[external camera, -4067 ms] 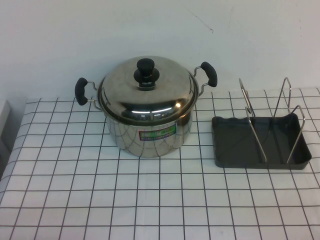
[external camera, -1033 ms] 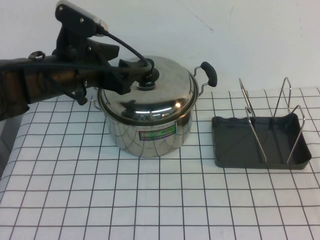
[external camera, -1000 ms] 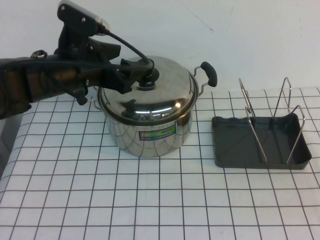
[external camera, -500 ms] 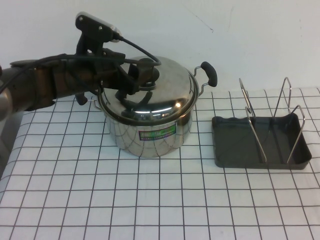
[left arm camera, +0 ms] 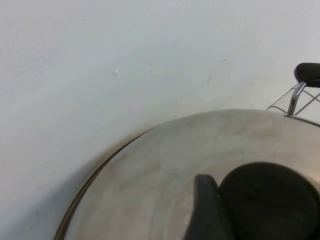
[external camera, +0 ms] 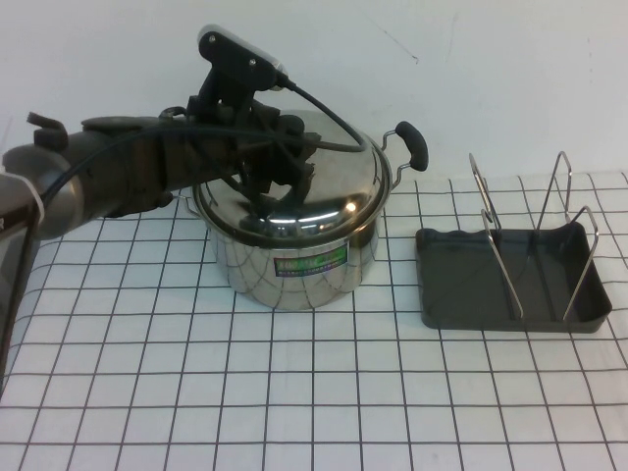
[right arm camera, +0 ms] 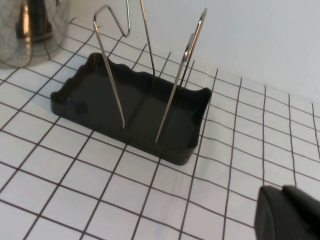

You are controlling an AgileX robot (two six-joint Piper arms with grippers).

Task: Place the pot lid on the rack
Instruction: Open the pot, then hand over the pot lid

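Note:
The pot lid (external camera: 329,196) is shiny steel and sits on the steel pot (external camera: 294,265) at the back left. My left gripper (external camera: 283,167) reaches in from the left and sits over the lid's centre, hiding the black knob in the high view. In the left wrist view the lid (left arm camera: 160,165) fills the lower part, and the knob (left arm camera: 270,200) lies beside one dark finger (left arm camera: 202,212) that is against its side. The gripper is open around the knob. The rack (external camera: 510,280) stands empty at the right and also shows in the right wrist view (right arm camera: 135,110). My right gripper (right arm camera: 290,215) is shut and empty, high over the cloth near the rack.
The pot's right black handle (external camera: 412,145) sticks out toward the rack. A white wall runs close behind the pot. The checked cloth (external camera: 294,392) covers the table in front. The pot's side (right arm camera: 30,30) shows at the edge of the right wrist view.
My left arm has moved right from beside the pot until its gripper sits over the lid's knob. The lid, pot and rack have not moved.

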